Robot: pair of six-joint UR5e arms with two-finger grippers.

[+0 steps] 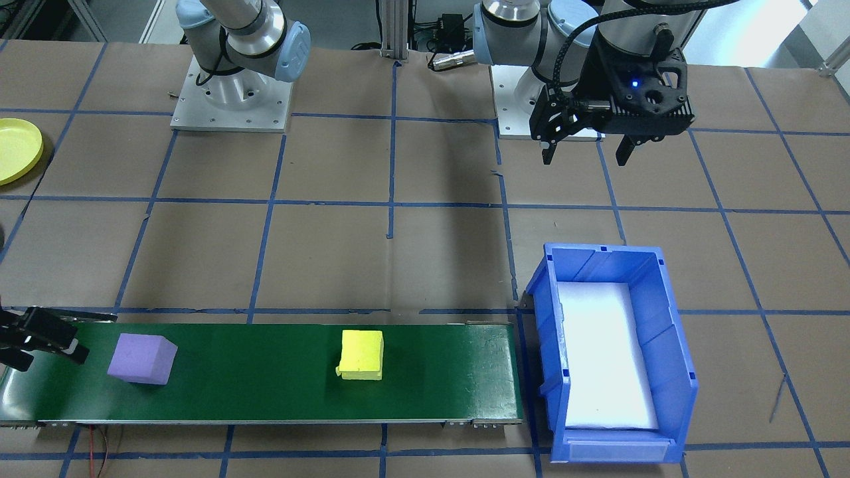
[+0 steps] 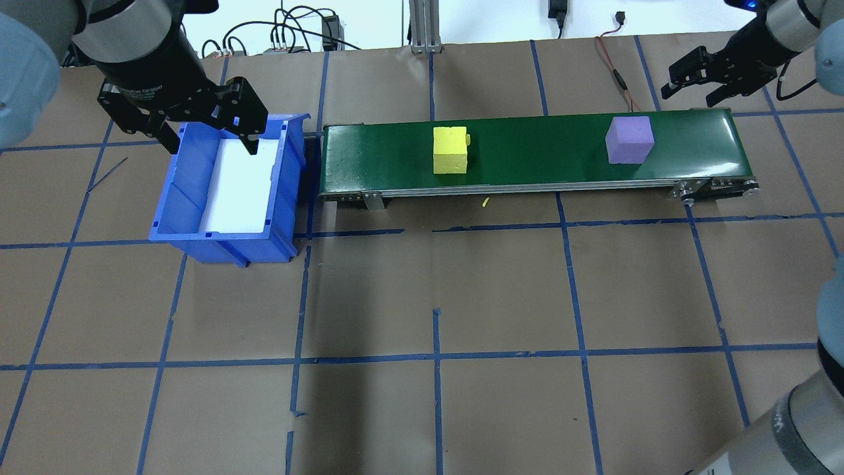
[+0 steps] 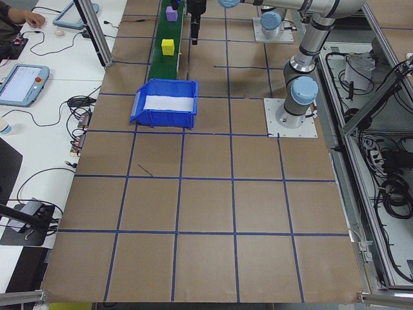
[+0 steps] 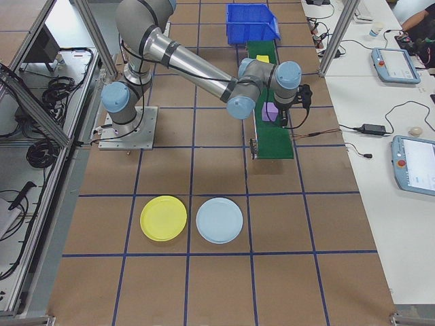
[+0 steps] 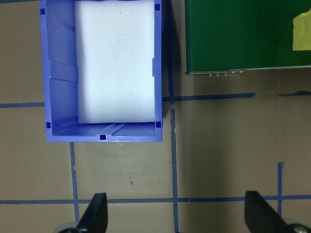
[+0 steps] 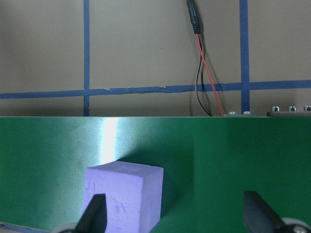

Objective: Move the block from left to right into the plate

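Hovering with spread, empty fingers, the right gripper (image 2: 702,78) has the purple block (image 2: 630,139) at about 7 o'clock on the green belt (image 2: 527,155) in the overhead view. The left gripper (image 2: 208,125), also spread and empty, hangs over the blue bin (image 2: 191,191), far from it; the yellow plate (image 4: 163,218) lies well apart.

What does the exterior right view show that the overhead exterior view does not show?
Only the exterior right view shows the yellow plate and a pale blue plate beside it on the table, and operator tablets on a side desk.

Only the overhead exterior view shows the left gripper, open above the blue bin.

Both show the green conveyor belt, the purple block and the yellow block on it, and the bin.
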